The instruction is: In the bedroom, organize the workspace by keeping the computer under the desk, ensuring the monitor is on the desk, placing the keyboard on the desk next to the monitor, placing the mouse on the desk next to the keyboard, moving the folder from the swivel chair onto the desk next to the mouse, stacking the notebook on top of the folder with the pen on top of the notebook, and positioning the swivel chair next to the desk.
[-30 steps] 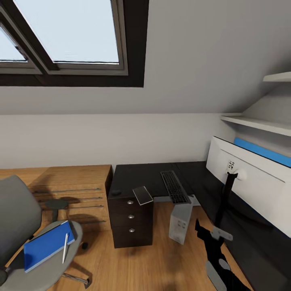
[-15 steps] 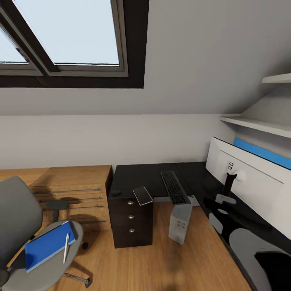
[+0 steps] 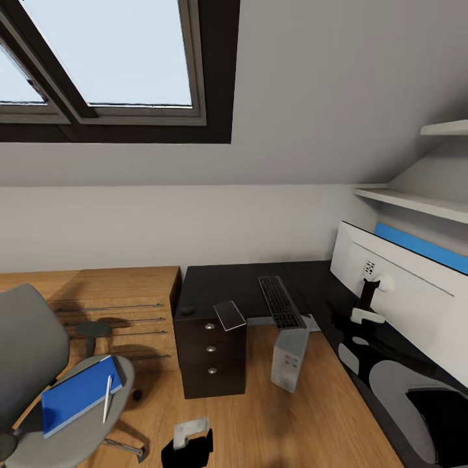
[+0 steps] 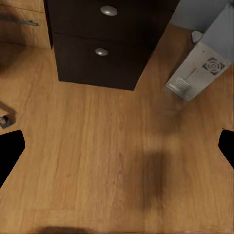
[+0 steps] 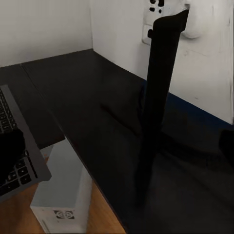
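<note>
The grey swivel chair at the left carries the blue folder with the white pen on it. On the black desk lie the mouse, the notebook and the keyboard, the last two overhanging its front edge. The monitor stands at the right, back toward me. The computer leans on the floor by the desk. My right gripper is open beside the monitor stand. My left gripper hangs open over the floor.
A light wooden drawer chest stands left of the desk's black drawer unit. White shelves hang above the monitor under the sloped ceiling. Wooden floor lies between the chair and the desk.
My right arm has swung up from in front of the desk to the monitor stand. My left gripper has come into the head view at the bottom.
</note>
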